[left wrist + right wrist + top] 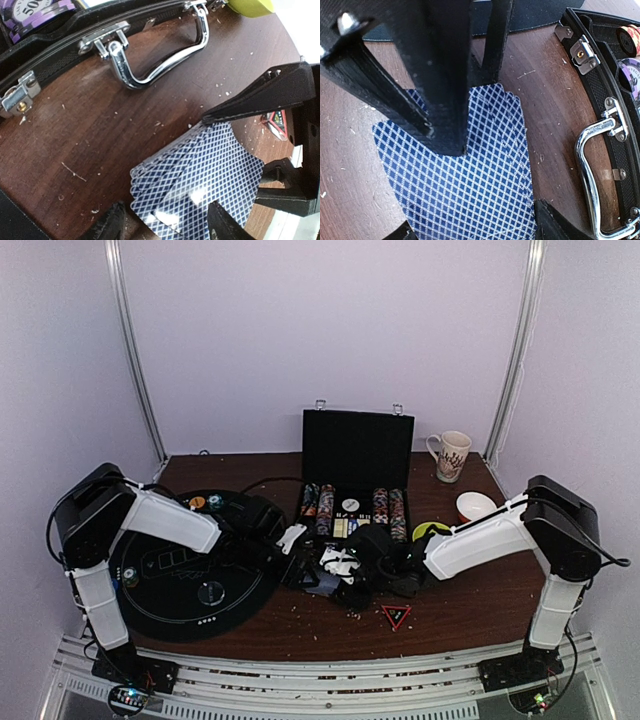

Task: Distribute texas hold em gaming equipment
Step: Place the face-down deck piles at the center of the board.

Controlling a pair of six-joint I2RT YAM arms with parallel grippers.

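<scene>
A deck of blue diamond-backed cards is fanned just in front of the black case. My right gripper has one finger at each long edge of the deck and looks shut on it. My left gripper is open, its fingers spread over the fan; in the right wrist view one left finger tip rests on the top card. Both grippers meet in the top view, left and right. Orange, teal, blue and clear discs lie on the round black mat.
The open black case holds rows of chips; its chrome handle is close behind the cards. A patterned mug, a white bowl and a yellow-green bowl stand at the right. A red triangle lies in front.
</scene>
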